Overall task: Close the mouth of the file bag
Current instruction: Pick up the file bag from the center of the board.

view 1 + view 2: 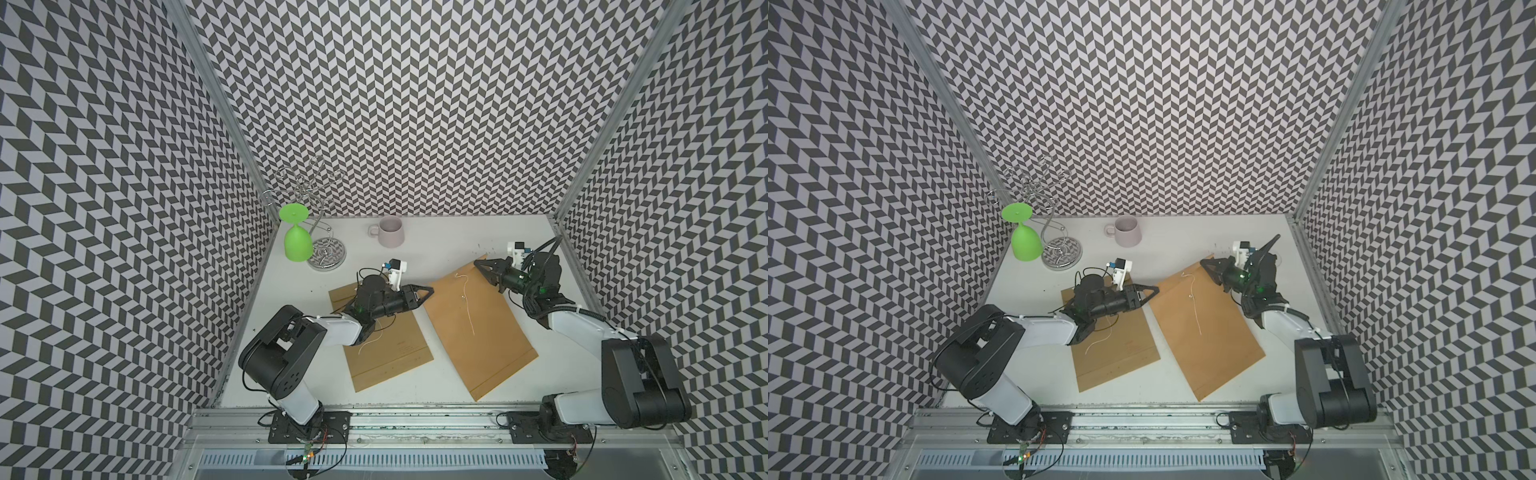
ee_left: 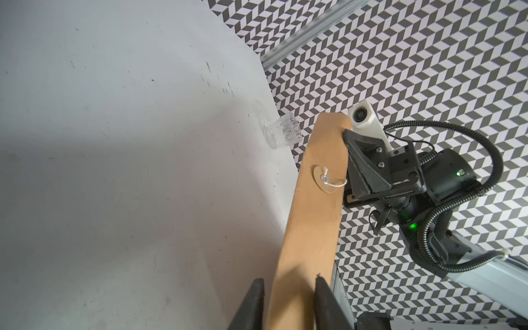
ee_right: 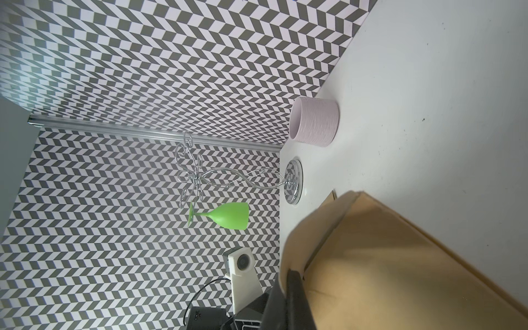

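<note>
Brown kraft paper takes up most of the near half of the white bench (image 1: 440, 386). Two bags lie on it side by side, not touching. The second bag (image 1: 386, 353) lies flat beneath my left arm, with a loose white cord on its panel. The file bag (image 1: 478, 332) lies between the two arms, its closed bottom toward the near edge and its mouth toward the far wall. Its string (image 1: 468, 311) lies slack along the middle of the panel.

At the mouth, the flap (image 2: 314, 200) is lifted off the bench and spans from one pincer to the other. In the left wrist view it carries a round paper disc (image 2: 325, 180) with the string knotted to it.

The left pincer (image 1: 430, 289) is at the flap's end nearer the bench centre. Its fingers (image 2: 323, 303) stand on either side of the paper, with a sliver of bench showing beside one. I cannot tell whether it grips.

The right pincer (image 1: 478, 264) is clamped shut on the opposite corner of the flap. The right wrist view shows the paper curling over its dark finger (image 3: 294, 285).

Beyond the flap, a small clear glass (image 2: 281, 134) sits near the side wall. A pale pink mug (image 1: 390, 231) stands upright by the far wall. In the far left corner a chrome wire rack (image 1: 328, 253) holds a green goblet (image 1: 297, 243) hung bowl-down.
</note>
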`<state>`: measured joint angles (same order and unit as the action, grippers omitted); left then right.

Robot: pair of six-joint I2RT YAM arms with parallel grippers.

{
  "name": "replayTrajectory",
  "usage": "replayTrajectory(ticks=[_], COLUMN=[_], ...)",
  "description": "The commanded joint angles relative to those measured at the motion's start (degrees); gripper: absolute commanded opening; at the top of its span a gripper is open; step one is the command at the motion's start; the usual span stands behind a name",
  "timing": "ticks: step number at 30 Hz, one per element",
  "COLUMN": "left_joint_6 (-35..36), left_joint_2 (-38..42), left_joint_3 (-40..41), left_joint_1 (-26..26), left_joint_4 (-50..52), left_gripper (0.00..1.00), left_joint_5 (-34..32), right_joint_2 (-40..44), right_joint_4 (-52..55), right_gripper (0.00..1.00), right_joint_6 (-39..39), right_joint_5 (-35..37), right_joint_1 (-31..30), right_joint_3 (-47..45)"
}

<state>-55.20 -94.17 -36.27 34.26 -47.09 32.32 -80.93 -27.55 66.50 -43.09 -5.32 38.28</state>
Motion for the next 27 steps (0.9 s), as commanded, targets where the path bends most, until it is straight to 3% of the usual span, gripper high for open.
replayTrajectory(ticks=[1, 3, 6, 8, 10, 13, 16, 18, 20, 27], left_joint_6=[0.6, 1.3, 3.2, 5.2, 8.5, 19.1, 33.7, 44.7, 49.3, 55.1], left_joint_2=[1.0, 1.7, 3.8, 5.7, 8.3, 12.0, 13.1, 12.7, 12.3, 11.4], left_joint_3=[-0.3, -0.9, -2.9, -5.5, -8.9, -17.2, -28.0, -35.0, -38.9, -48.8], left_joint_1=[-0.7, -1.9, -4.8, -7.7, -11.5, -16.8, -19.3, -19.2, -19.3, -19.1], left_joint_4=[-1.8, -1.0, 1.9, 6.3, 13.2, 27.5, 43.1, 53.9, 58.4, 66.9], left_gripper=[0.24, 0.18, 0.01, 0.00, 0.00, 0.00, 0.00, 0.00, 0.00, 0.00], left_joint_5=[0.8, 1.3, 3.5, 6.0, 8.3, 11.8, 16.3, 17.0, 16.1, 20.0], right_joint_2=[0.2, 0.2, 1.3, 2.5, 4.1, 5.9, 7.1, 6.5, 5.3, 3.8], right_joint_4=[-4.9, -3.7, -0.8, 2.2, 11.7, 24.6, 21.8, 16.4, 14.6, 19.9], right_gripper=[0.05, 0.14, 0.31, 0.44, 0.57, 0.74, 0.88, 0.96, 0.98, 1.00], right_joint_6=[-0.6, -3.0, -8.5, -13.1, -20.8, -32.1, -34.0, -33.1, -34.3, -45.9], right_joint_5=[-1.6, -2.8, -4.1, -4.8, -3.1, 3.2, 5.2, 1.6, -1.8, 0.9], right_joint_1=[0.4, 0.4, 0.8, 1.7, 2.4, 2.4, 2.3, 2.0, 0.5, -2.1], right_joint_3=[-0.2, 0.5, 1.3, 2.6, 6.6, 14.3, 16.6, 18.0, 21.9, 32.1])
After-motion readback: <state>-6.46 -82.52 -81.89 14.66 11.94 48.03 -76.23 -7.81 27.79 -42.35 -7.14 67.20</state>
